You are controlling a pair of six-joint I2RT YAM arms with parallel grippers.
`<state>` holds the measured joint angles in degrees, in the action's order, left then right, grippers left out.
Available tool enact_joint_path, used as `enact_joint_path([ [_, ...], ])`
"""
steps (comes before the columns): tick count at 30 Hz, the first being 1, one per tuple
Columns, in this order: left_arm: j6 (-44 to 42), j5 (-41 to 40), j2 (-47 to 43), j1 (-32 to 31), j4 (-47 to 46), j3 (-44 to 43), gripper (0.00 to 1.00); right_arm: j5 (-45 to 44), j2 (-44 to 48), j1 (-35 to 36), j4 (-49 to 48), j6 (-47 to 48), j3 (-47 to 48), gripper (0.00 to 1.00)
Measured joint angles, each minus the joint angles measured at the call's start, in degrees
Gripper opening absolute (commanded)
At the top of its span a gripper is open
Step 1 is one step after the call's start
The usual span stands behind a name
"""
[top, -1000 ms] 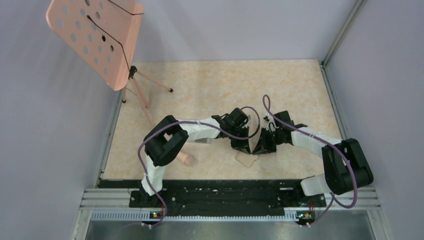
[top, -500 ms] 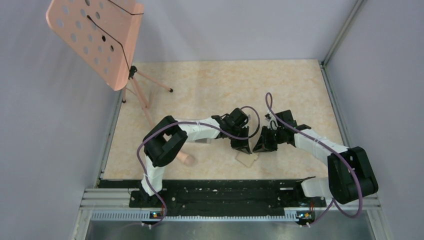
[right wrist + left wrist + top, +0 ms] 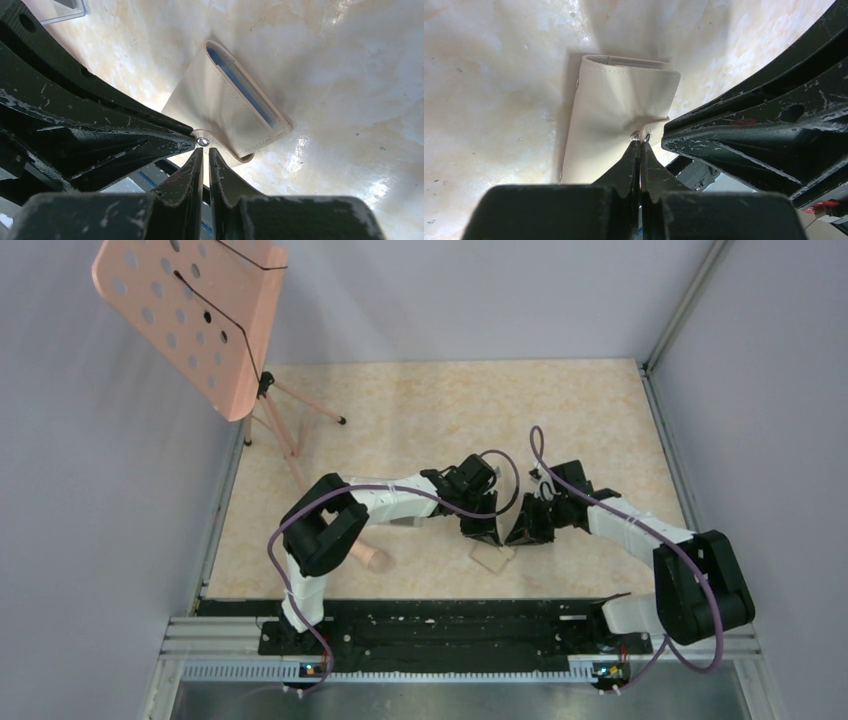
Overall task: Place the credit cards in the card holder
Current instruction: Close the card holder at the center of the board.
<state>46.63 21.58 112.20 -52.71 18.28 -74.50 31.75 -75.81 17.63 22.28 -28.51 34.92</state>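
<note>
Over the card holder (image 3: pixel 492 558) lying folded on the table (image 3: pixel 450 410), the left gripper (image 3: pixel 639 144), pressed together, and the right gripper (image 3: pixel 202 150), a sliver apart, whether nipping the snap tab (image 3: pixel 220 146) I cannot tell, are meeting; one ought to be pinning, one peeling gently.

1. the table (image 3: pixel 450 410) has a beige, marbled top that looks glossy in both wrist views.
2. the card holder (image 3: pixel 492 558) lies on it close to the near edge, folded, tan face up, with blue showing inside its open side.
3. a clear box (image 3: pixel 55 10) rests on the surface near the card holder.
4. a pink stand (image 3: pixel 285 425) sets its tripod legs on the far-left part.
</note>
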Motion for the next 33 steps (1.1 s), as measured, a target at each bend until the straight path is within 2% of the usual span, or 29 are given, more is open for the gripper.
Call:
enact_joint_path([
  [33, -0.6, -0.6, 1.6, -0.1, 1.9, -0.2, 0.00, 4.5, -5.2, 0.0, -5.2, -0.4, -2.6, 0.06],
])
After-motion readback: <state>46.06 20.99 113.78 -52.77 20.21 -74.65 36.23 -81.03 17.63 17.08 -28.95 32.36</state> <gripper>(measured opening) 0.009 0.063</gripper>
